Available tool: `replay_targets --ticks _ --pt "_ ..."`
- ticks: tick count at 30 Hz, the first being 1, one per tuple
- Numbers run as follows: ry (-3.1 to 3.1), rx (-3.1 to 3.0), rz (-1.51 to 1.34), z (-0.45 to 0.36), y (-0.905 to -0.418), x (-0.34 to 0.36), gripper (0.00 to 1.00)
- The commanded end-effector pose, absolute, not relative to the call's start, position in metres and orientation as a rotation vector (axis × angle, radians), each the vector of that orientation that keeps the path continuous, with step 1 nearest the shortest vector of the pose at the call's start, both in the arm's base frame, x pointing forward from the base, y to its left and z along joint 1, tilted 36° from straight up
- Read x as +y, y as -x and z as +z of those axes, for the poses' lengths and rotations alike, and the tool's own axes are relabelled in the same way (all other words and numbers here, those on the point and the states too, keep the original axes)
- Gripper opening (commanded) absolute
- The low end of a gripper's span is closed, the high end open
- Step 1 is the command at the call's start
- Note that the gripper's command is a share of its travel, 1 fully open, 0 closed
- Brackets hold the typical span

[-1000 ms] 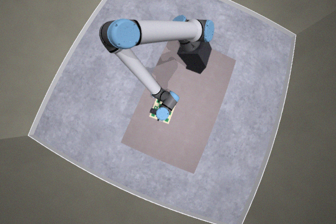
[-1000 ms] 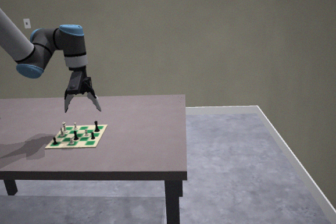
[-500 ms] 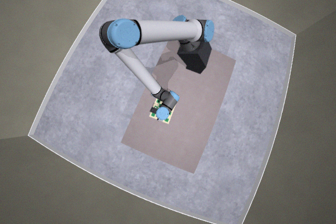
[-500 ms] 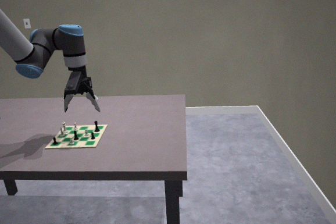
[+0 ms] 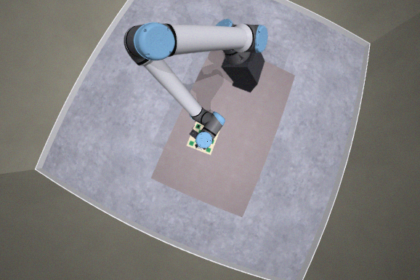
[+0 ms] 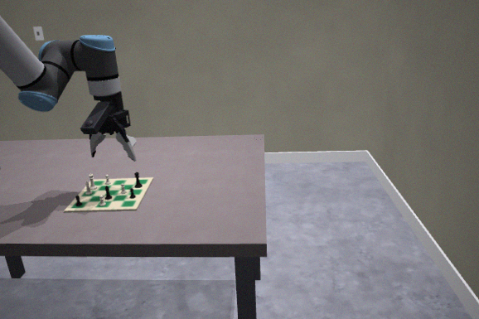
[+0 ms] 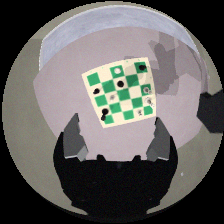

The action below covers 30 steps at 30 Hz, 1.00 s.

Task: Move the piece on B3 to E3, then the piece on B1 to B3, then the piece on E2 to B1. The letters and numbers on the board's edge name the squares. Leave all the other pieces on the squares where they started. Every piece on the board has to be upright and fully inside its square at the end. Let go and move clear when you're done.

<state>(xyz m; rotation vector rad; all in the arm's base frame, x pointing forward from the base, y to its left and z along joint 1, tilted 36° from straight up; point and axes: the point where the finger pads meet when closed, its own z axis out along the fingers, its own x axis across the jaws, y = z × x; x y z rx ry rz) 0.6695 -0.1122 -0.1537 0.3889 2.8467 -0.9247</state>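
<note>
High above the board (image 5: 210, 153) (image 6: 124, 209) (image 7: 105, 75), jaws (image 6: 113, 158) spread wide, with nothing between. Below, on the desk (image 5: 232, 164) (image 6: 207, 208) (image 7: 60, 90), nine chessmen, all apparently upright; among those, the task's three. Impossible to read the edge letters and numbers here, so impossible to name the man on B3, B1 or E2, or to say how many moves remain. Probably between one carry and the next.

Before going down, settle the square from the labels, then centre over the chosen man and turn the jaws to close through the roomier gaps. Narrow the opening on the way in: at this spread, likely to knock neighbours. Take special care by the tall white man (image 6: 92, 181) (image 7: 149, 101), close beside another white man (image 6: 88, 189) (image 7: 146, 90), and around the middle black man (image 6: 108, 193) (image 7: 120, 84). Descend straight, grip gently below the head, lift clear of every top before travelling. Fill E3 first, then B3, then B1, never out of order. Lower until touching, centred and plumb; open just enough to free the sides, then rise straight up.
</note>
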Motion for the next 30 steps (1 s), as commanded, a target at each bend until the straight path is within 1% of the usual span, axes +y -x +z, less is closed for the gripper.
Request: replay_targets --ticks 1,15,17,30 --pt "-0.537 2.795 -0.908 -0.153 -0.664 -0.111 1.00" --pt "-1.183 2.455 -0.784 -0.156 -0.638 -0.106 1.00" --pt "-1.183 2.455 -0.784 -0.156 -0.638 -0.106 1.00" --pt "-1.762 1.942 -0.604 -0.160 -0.612 -0.097 1.00"
